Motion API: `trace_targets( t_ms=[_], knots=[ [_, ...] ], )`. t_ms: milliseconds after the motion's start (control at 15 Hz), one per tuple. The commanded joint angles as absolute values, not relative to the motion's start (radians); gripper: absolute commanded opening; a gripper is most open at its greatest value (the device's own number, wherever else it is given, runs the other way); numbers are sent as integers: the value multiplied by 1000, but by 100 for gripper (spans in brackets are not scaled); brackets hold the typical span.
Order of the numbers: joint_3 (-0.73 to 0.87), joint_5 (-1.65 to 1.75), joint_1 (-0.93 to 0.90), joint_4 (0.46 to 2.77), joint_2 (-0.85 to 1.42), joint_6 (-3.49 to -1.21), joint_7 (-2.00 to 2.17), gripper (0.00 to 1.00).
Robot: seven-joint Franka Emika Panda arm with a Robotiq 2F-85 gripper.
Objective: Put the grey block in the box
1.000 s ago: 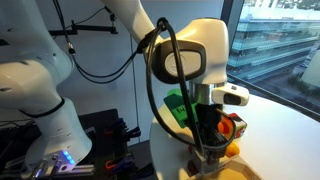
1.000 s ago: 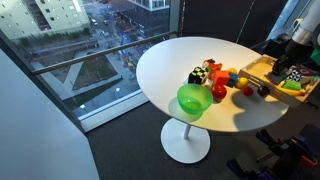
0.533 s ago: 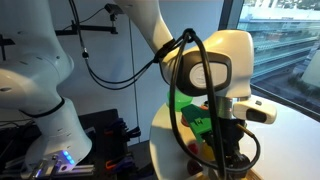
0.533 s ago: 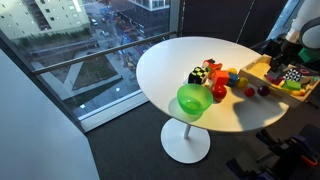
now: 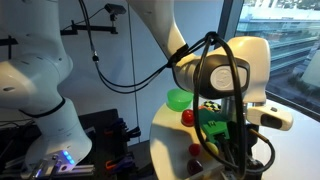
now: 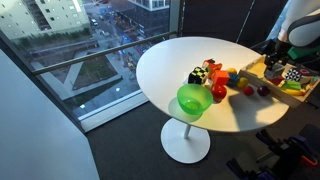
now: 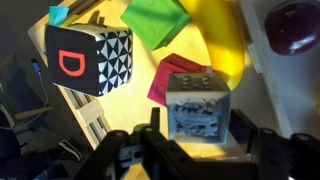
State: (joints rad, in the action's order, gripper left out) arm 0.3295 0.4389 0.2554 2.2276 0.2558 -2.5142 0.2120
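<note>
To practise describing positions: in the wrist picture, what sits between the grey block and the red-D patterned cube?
In the wrist view, a magenta flat piece, partly hidden by the grey block, lies between it and the patterned cube.

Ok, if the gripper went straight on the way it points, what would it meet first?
Probably the grey block, centred just ahead of the gripper in the wrist view; depth is unclear.

Tight around the grey block (image 7: 198, 105); a patterned cube (image 7: 88, 60) stands near one side, a green piece (image 7: 160, 20) and a yellow piece (image 7: 225, 35) just beyond, a pink piece (image 7: 163, 82) apparently against it; the table (image 6: 165, 60) lies open on its window side.
</note>
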Motion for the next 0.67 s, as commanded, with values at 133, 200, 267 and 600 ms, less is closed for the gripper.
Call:
trace_targets(
  t_ms=[133, 200, 267, 600],
  knots=[
    [334, 441, 216, 2223, 227, -2446, 208, 100],
    [328, 436, 211, 2232, 214, -2433, 196, 100],
    [324, 433, 207, 2236, 206, -2420, 189, 100],
    [276, 362, 200, 2259, 131, -2300, 83, 100]
  ],
)
